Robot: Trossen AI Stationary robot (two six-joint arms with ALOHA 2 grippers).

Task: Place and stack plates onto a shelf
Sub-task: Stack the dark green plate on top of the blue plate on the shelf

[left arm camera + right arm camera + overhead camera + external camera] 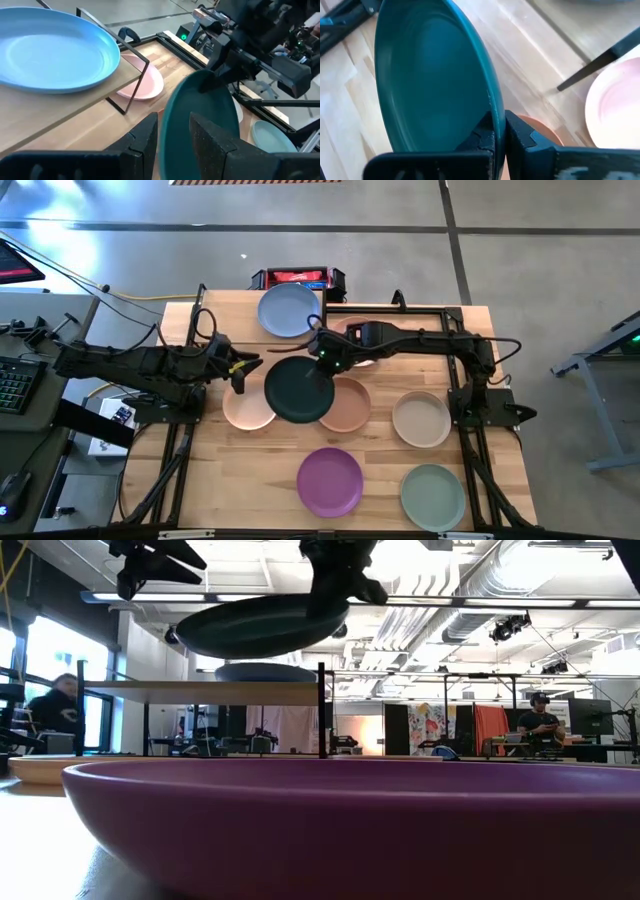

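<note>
You have one plate on the shelf (65, 107) so far: the blue plate (288, 310) sits on the wooden board, at the far side of the desk (220, 470). The rest is still to do.

Your right pincer (499, 131) is clamped on the rim of the dark green plate (299, 388) and holds it in the air, tilted a little, above the middle of the desk. In the low view the plate hangs just higher than the shelf top and short of it, so I judge this is the second plate on its way up, not yet placed.

Your left pincer (172, 132) hovers near the other edge of the green plate with its fingers apart and nothing between them. It is close to the rim, but I cannot tell whether it touches.

Still down on the desk:
- the pink plate (142, 80), just right of the shelf
- the peach plate (247, 408), beside the left arm
- the terracotta plate (349, 406), partly hidden under the green one
- the cream plate (421, 419), near the right arm's base
- the purple plate (329, 481) and the sage green plate (433, 495), along the near edge

That leaves you the green plate to set down and six more to lift and stack.
</note>
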